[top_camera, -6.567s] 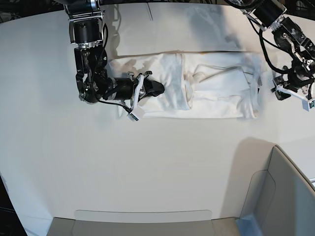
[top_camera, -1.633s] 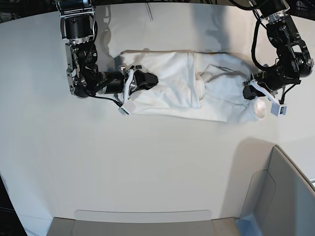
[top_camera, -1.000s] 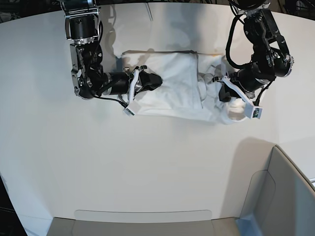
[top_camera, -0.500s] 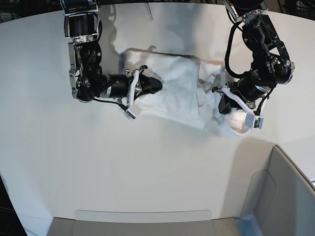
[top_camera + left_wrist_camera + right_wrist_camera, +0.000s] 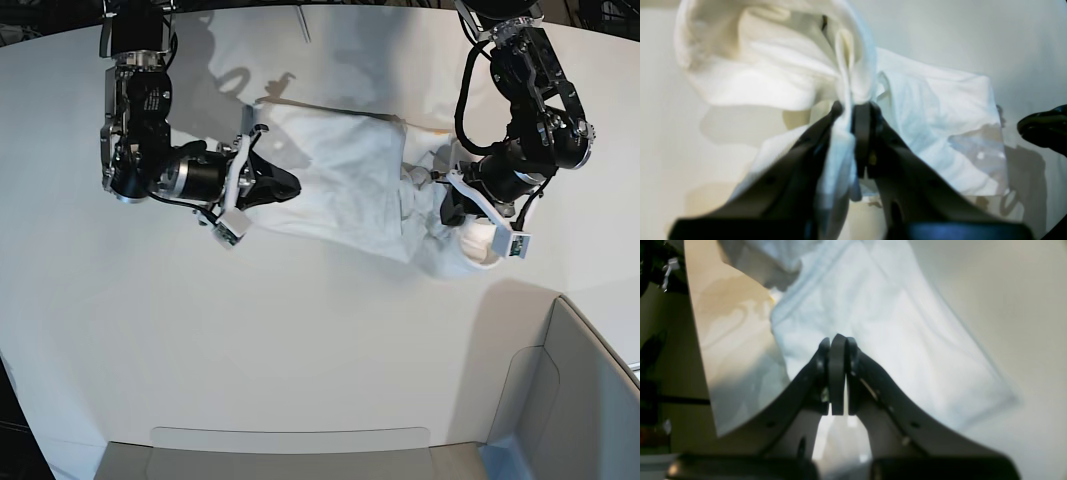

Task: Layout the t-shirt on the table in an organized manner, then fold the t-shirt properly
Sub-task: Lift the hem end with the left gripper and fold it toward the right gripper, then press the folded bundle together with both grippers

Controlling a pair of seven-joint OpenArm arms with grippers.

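With the left claw (image 5: 848, 113) clenched on a bunched fold of the white cotton t-shirt (image 5: 340, 180) and the right claw (image 5: 836, 346) clenched empty above it, the unheld side may drag and crumple across the plain white worktop (image 5: 300, 340).

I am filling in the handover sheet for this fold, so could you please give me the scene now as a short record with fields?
garment: t-shirt, white, bunched and part lifted, not flat
surface: table, white, bare around the shirt
left end effector: shut on a pinched fold of the t-shirt, cloth hanging in a loop above it
right end effector: shut, fingertips pressed together over the shirt; no cloth visible between them
print on shirt: not visible in these views
fold status: not yet a tidy fold
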